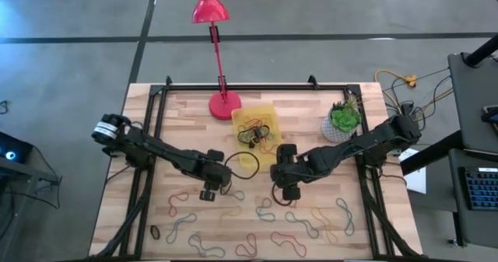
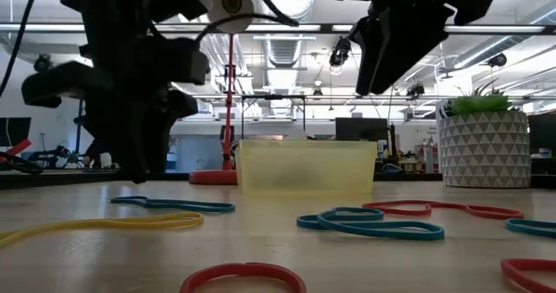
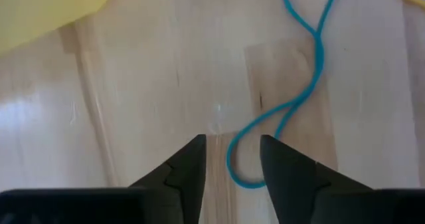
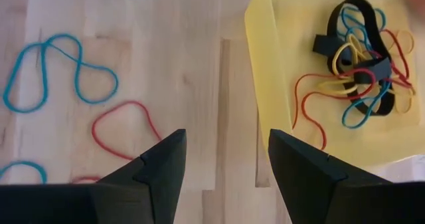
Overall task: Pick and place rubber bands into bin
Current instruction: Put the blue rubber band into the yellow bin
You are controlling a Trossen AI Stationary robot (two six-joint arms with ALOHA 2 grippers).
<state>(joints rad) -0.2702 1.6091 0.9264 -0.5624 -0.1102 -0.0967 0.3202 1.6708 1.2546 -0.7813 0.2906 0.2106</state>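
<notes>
The yellow bin [image 1: 267, 113] stands at the table's far middle with a tangle of rubber bands [image 4: 355, 58] inside. Many more rubber bands [image 1: 272, 223] lie loose on the wood on the table's near half. My left gripper [image 3: 232, 151] is open, pointing down just left of and nearer than the bin. A blue band's looped end [image 3: 240, 177] lies on the wood between its fingertips. My right gripper [image 4: 226, 151] is open with nothing between its fingers. It hangs over bare wood by the bin's near right edge [image 4: 262, 84].
A red lamp's round base [image 1: 225, 104] stands just left of the bin, at the far edge. A white pot with a green plant [image 1: 342, 120] sits at the far right. Black frame rails [image 1: 156, 106] run along the table's sides.
</notes>
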